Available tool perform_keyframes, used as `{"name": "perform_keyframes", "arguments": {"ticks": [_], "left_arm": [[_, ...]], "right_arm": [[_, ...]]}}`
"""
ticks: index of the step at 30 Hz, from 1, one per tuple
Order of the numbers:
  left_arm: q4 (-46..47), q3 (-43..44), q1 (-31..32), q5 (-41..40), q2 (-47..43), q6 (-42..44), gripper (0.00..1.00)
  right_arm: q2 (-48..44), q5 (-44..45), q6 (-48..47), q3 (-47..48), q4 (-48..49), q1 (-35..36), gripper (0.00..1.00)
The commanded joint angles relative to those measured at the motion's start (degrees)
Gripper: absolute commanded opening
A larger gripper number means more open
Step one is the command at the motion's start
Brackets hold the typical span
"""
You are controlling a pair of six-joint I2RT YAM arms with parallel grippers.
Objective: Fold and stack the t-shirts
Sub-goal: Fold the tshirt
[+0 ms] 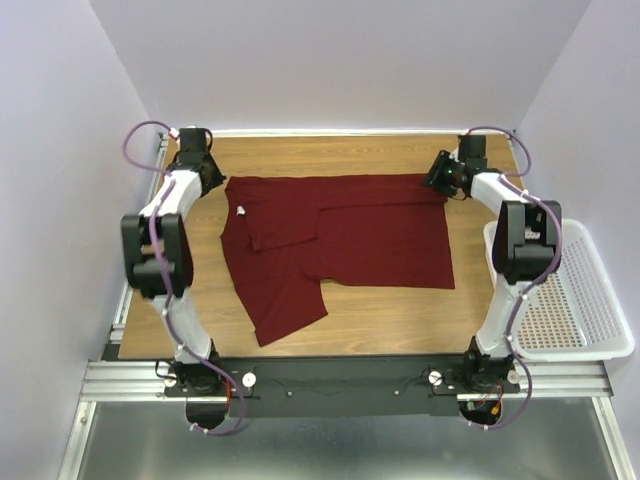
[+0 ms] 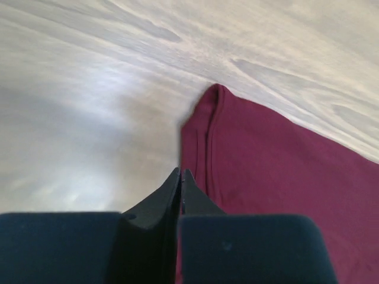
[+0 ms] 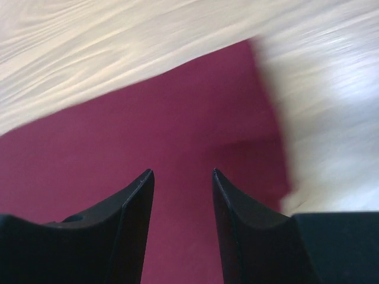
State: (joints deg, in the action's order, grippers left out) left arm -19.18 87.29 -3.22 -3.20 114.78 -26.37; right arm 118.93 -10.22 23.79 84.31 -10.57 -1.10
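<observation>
One dark red t-shirt (image 1: 340, 240) lies on the wooden table (image 1: 400, 320), partly folded, with a flap laid over its middle and one part trailing toward the near left. My left gripper (image 1: 208, 170) is at the shirt's far left corner. In the left wrist view it (image 2: 180, 173) is shut, its tips low at the edge of the cloth (image 2: 266, 171); I see no cloth between the jaws. My right gripper (image 1: 436, 178) is at the far right corner. In the right wrist view it (image 3: 180, 171) is open just above the cloth (image 3: 177, 118).
A white mesh basket (image 1: 575, 300) stands off the table's right edge beside the right arm. A small white tag (image 1: 241, 210) shows on the shirt near its left side. Walls close in the table at the back and sides.
</observation>
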Motion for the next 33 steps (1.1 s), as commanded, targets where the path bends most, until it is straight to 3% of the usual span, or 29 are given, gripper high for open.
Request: {"name": "perform_keyframes", "arguments": {"ticks": [1,8,10,11,13,15,20,33], "left_arm": [[3.4,-7.2,1.0,-6.6,-16.2,0.4,0.16],[7.5,-24.9,1.8,-6.7,-40.5,0.4,0.36],[8.7,-31.3,1.9,-6.9,-46.1,0.9,0.55],[9.7,-33.3,1.8,-7.3,-48.7,1.5,0.56],[10.8,-38.4,1.9,-7.7,-56.9,1.9,0.79],[10.2,-40.4,1.9,-8.1,-62.7,2.1,0.79],[9.7,-45.5,3.1,-9.7,-65.6,3.4,0.79],[12.9,-47.0,5.9,-7.4,-62.4,3.4,0.76]], "right_arm": [[-9.4,-5.8,2.2,-4.8,1.9,5.8,0.51],[-15.9,-13.9,15.6,-18.1,16.2,17.2,0.50],[-15.6,-14.4,17.9,-19.3,20.4,21.0,0.50],[-15.1,-14.3,19.3,-19.9,21.5,22.3,0.50],[-14.0,-14.2,23.1,-21.6,25.6,25.6,0.50],[-12.8,-14.0,26.5,-23.3,29.9,28.0,0.48],[-6.5,-14.7,30.9,-23.1,35.3,30.5,0.43],[1.7,-9.8,33.2,-19.3,36.1,35.3,0.38]]}}
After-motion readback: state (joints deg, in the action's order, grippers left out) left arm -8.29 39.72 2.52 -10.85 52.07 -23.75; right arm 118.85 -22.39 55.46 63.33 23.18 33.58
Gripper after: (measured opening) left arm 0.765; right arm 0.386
